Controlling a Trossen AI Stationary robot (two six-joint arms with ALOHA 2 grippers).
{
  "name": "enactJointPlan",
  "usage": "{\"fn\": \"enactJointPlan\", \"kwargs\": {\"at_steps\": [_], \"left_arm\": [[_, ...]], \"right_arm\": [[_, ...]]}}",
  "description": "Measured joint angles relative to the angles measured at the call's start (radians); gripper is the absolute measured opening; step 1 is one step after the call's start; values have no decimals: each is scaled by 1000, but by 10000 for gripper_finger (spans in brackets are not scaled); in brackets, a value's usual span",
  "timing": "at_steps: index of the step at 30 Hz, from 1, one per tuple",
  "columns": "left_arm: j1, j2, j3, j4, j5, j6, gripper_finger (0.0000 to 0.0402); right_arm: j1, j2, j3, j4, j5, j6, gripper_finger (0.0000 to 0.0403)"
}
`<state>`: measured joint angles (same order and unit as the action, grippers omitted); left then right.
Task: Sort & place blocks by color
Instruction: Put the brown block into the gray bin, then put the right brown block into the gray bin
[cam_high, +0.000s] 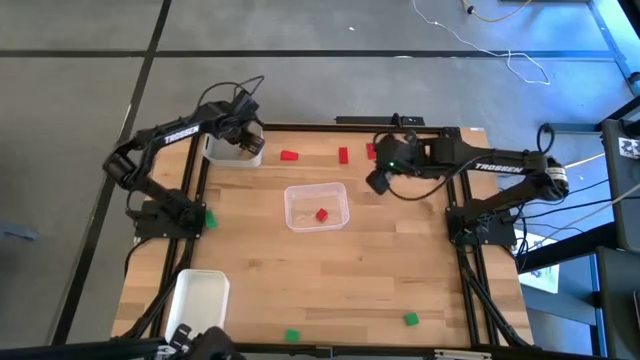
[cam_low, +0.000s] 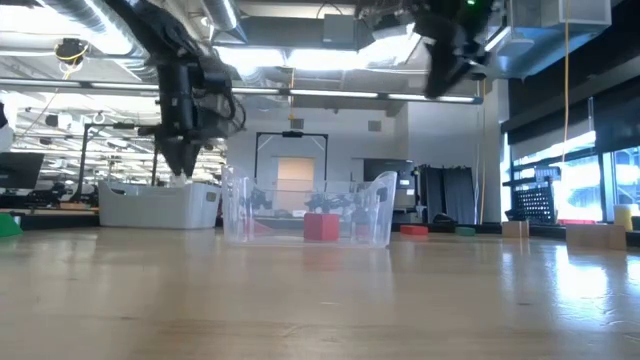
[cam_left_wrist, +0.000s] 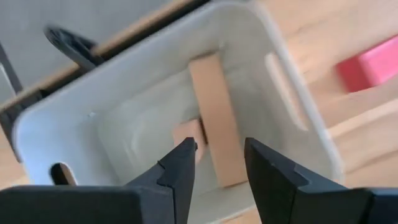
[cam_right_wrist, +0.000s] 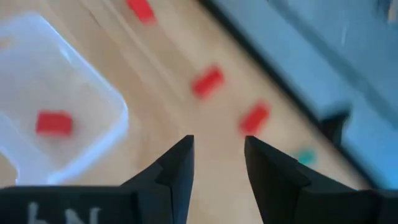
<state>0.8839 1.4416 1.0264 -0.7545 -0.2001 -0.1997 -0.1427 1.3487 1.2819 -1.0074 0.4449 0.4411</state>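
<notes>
— So, where do things stand?

— My left end effector (cam_left_wrist: 216, 163) hangs above the white bin (cam_high: 236, 152) at the counter's (cam_high: 330, 280) far left corner, fingers narrowly parted and holding nothing. Two tan blocks (cam_left_wrist: 211, 118) lie inside the bin, one long, one short.

— And your other arm?

— My right end effector (cam_right_wrist: 217, 163) hovers high near the far edge, also narrowly parted and empty. Below it lie three loose red blocks (cam_right_wrist: 207, 81), well apart from each other. One red block (cam_high: 321, 214) already sits in the clear tray (cam_high: 316, 207) at mid-counter.

— What is the step, then?

— I judge it is fetching the next red for the clear tray. To do it well, I should centre on one block, turn my wrist so the fingers straddle its short sides, and come straight down before closing.

— Anything else left?

— Green blocks (cam_high: 411, 319) rest near the near edge, another by the left arm's base. A second white tray (cam_high: 196, 298) waits at the near left corner.
</notes>
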Motion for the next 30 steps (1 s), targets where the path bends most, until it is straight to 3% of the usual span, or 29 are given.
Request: {"fn": "enactJointPlan", "kwargs": {"at_steps": [5, 12, 22, 30], "left_arm": [[-39, -141, 0, 17, 1, 0, 131], [-100, -297, 0, 18, 5, 0, 132], [-185, -384, 0, 81, 159, 53, 132], [-204, -384, 0, 123, 166, 52, 132]], "right_arm": [[-53, -10, 0, -278, -182, 249, 142], [-137, -11, -59, -447, -366, 373, 143], [-238, -10, -292, -436, -420, 392, 143], [-261, -10, -484, -255, -422, 294, 143]]}}
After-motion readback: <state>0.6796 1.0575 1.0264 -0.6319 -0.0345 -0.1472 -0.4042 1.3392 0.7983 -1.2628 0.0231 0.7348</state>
